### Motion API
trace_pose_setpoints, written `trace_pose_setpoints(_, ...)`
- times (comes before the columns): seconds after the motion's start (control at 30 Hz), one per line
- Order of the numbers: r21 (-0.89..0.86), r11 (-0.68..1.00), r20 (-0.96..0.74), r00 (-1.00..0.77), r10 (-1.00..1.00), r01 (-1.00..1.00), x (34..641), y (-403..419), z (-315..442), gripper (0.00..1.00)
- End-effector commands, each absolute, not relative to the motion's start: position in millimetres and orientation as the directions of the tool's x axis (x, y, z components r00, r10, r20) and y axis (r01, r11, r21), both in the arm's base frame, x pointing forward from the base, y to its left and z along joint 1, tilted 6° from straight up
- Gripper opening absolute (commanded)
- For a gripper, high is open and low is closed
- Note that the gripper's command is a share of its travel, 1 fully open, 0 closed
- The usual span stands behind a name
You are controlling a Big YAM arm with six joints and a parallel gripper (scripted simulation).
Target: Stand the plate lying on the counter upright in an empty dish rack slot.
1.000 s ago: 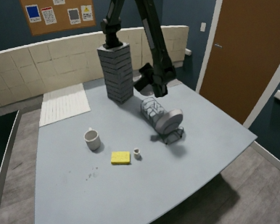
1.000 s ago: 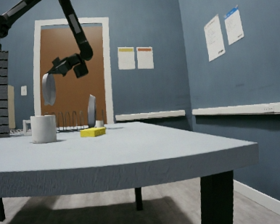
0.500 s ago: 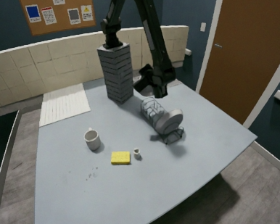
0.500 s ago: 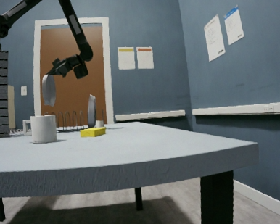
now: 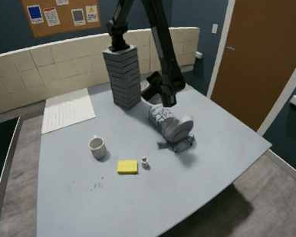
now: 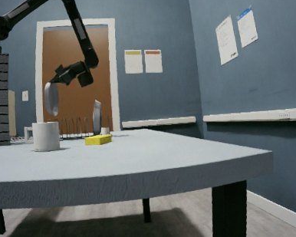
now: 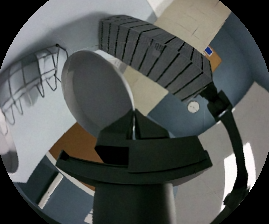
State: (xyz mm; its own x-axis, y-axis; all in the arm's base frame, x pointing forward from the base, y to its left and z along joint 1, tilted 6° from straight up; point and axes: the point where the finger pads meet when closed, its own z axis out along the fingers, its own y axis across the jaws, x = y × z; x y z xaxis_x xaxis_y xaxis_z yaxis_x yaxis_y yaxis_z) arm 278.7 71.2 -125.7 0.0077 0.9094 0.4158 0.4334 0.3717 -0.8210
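My gripper (image 6: pixel 58 80) is shut on the rim of a grey plate (image 6: pixel 51 98). The plate hangs on edge, tilted slightly, in the air above the left end of the wire dish rack (image 6: pixel 77 128). The wrist view shows the plate (image 7: pixel 97 93) in the fingers, with the rack (image 7: pixel 28 81) below it. The other plate (image 6: pixel 97 116) stands upright in a slot near the rack's right end. In the top view it (image 5: pixel 180 128) stands at the near end of the rack. There my gripper (image 5: pixel 154 88) hovers over the rack's far end, and the arm mostly hides the held plate.
The arm's base sits on a tall grey block stack (image 5: pixel 122 76) behind the rack. A white mug (image 5: pixel 97 146), a yellow sponge (image 5: pixel 127 166) and a small cup (image 5: pixel 144 162) stand to the front left. A ribbed white mat (image 5: pixel 67 108) lies at the back left.
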Motion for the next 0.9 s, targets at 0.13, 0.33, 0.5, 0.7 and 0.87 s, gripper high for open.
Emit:
trace_pose_setpoints(0.13, -0.819, 0.379, 0.427, 0.016, 0.904, 0.431, 278.9, 67.1, -134.9, 0.00)
trace_pose_setpoints(0.33, -0.809, 0.381, 0.429, 0.006, 0.903, 0.448, 285.7, 68.1, -128.6, 0.00)
trace_pose_setpoints(0.5, -0.810, 0.381, 0.428, 0.007, 0.904, 0.447, 284.9, 68.1, -128.5, 0.00)
trace_pose_setpoints(0.7, -0.810, 0.380, 0.428, 0.007, 0.904, 0.446, 284.6, 68.0, -129.6, 0.00)
trace_pose_setpoints(0.87, -0.815, 0.379, 0.428, 0.012, 0.904, 0.439, 283.3, 67.1, -139.0, 0.00)
